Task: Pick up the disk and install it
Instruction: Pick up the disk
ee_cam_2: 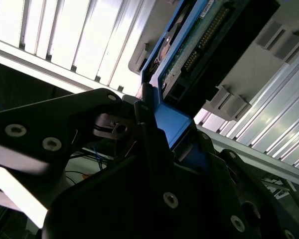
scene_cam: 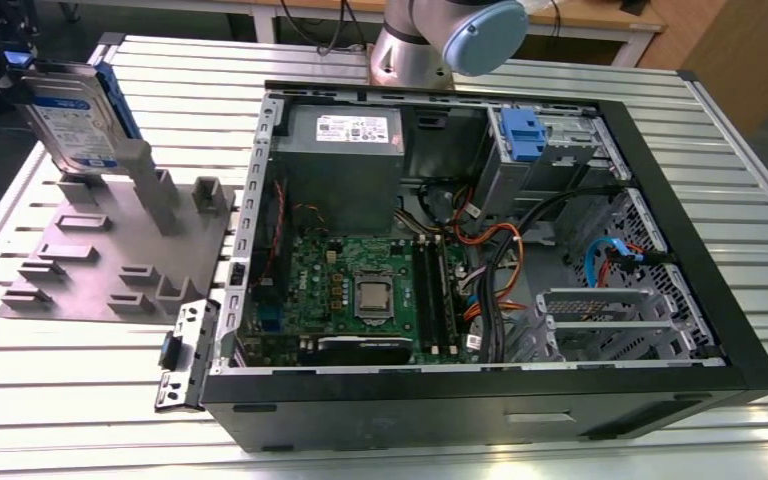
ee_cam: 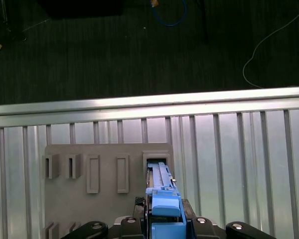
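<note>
Our gripper (ee_cam: 164,221) is clamped on the blue-railed edge of the disk (scene_cam: 75,110), which stands upright at a slot of the grey stand (scene_cam: 91,250). We judge the lift should run straight up from the stand, without tilting.

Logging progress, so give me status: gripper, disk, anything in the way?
Status: gripper shut on the disk. Disk upright over the fixture plate, outside the computer case. Bunched cables beside the drive cage.
</note>
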Robot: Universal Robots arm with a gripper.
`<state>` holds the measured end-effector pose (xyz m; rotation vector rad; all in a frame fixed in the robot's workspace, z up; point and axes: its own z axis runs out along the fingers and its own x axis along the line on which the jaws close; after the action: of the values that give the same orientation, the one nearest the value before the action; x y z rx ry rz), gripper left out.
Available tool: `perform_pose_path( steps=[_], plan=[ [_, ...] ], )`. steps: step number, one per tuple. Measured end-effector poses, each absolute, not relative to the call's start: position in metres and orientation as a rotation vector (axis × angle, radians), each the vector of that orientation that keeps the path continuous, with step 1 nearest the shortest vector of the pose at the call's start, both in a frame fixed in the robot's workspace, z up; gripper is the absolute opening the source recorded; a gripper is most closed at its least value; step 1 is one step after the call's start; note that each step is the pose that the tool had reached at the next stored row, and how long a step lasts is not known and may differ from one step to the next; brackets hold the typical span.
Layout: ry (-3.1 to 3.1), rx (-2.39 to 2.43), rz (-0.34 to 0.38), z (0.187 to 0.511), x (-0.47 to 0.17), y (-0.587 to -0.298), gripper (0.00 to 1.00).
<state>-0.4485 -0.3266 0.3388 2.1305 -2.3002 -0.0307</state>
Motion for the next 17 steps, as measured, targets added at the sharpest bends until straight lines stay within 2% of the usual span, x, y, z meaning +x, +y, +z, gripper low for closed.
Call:
perform_pose_path(
  steps=[17],
  plan=[
    [-2.300, 2.130, -0.031, 0.3396, -0.4485, -0.3266, 0.36]
  ],
)
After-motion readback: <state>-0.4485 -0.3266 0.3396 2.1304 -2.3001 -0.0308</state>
